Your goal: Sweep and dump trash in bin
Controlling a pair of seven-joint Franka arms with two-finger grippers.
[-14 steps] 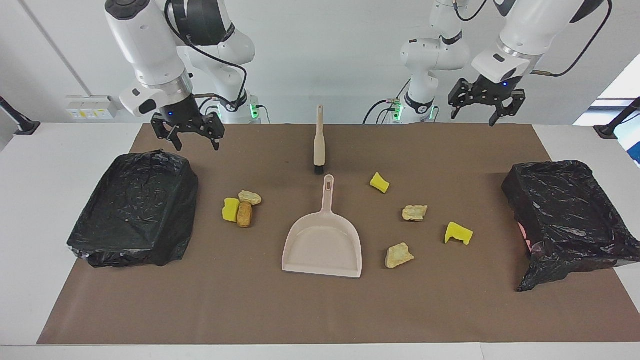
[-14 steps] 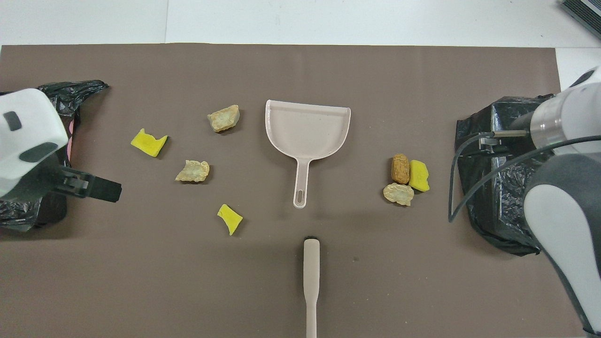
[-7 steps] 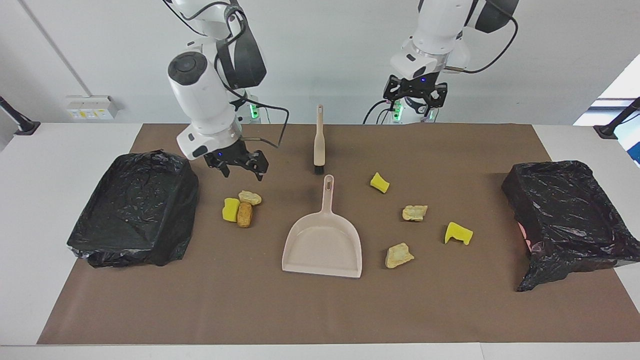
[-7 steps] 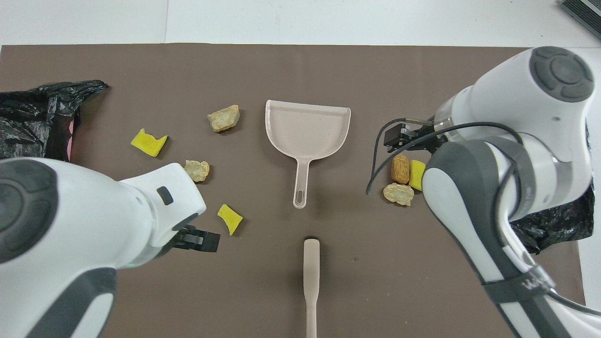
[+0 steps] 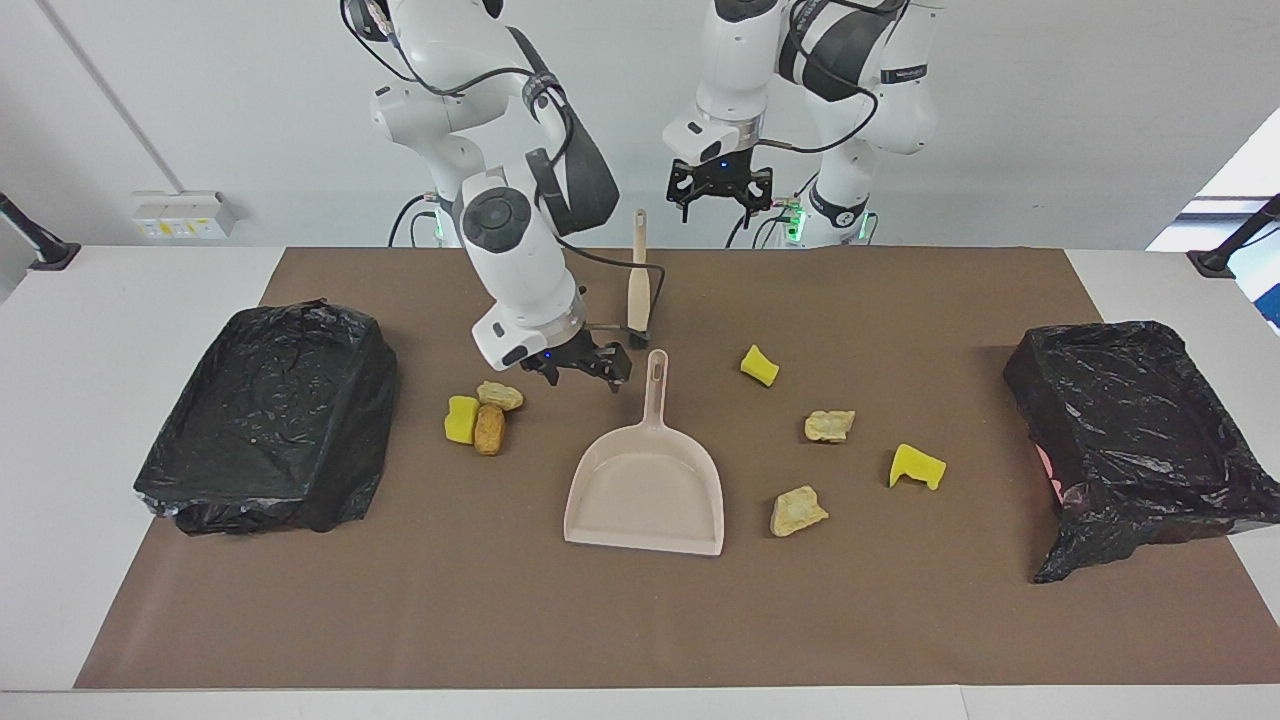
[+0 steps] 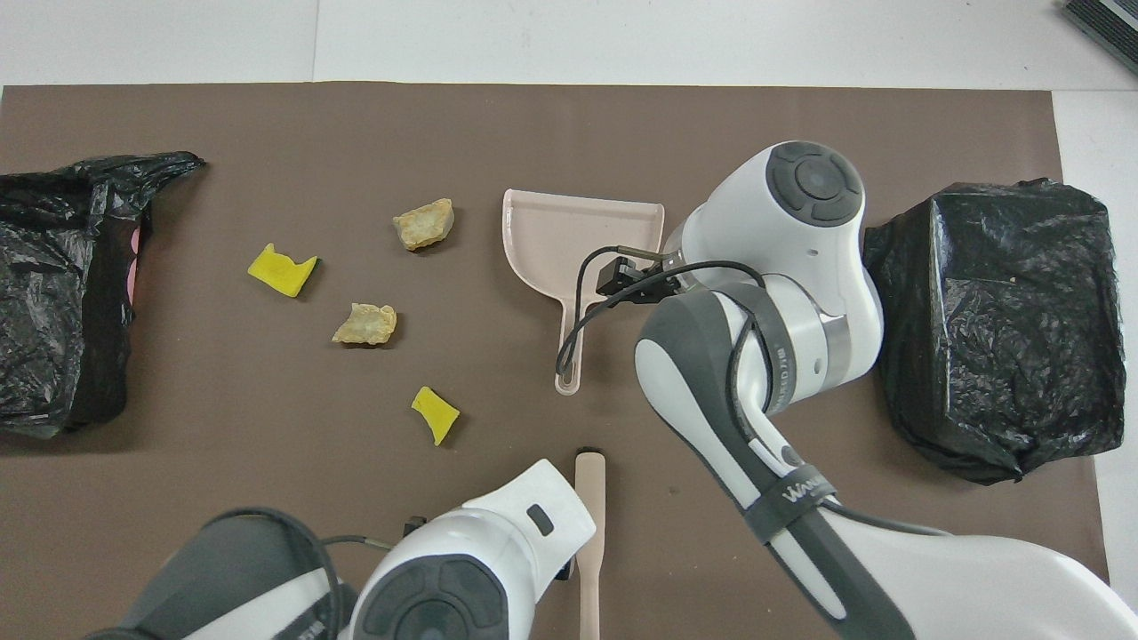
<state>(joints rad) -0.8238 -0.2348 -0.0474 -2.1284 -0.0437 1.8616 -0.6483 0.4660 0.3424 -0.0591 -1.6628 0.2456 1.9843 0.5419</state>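
Observation:
The trash is seven chunks on the brown mat. A yellow piece (image 5: 461,419), a beige lump (image 5: 499,395) and an orange-brown lump (image 5: 489,429) cluster toward the right arm's end; my right arm hides them in the overhead view. Two yellow pieces (image 5: 760,365) (image 5: 917,466) and two beige lumps (image 5: 829,425) (image 5: 798,510) lie scattered toward the left arm's end. My right gripper (image 5: 585,380) is open and low, between the cluster and the beige dustpan's handle (image 5: 656,385). My left gripper (image 5: 720,205) is open and high over the beige brush's handle end (image 5: 639,225).
Two bins lined with black bags stand at the table's ends, one (image 5: 265,415) at the right arm's end and one (image 5: 1130,430) at the left arm's. The dustpan (image 6: 582,231) lies mid-mat with the brush (image 6: 589,516) nearer the robots.
Both arms have swung in from the table's ends toward the middle. My right gripper dropped from beside its bin to beside the dustpan handle. My left gripper moved over the brush handle.

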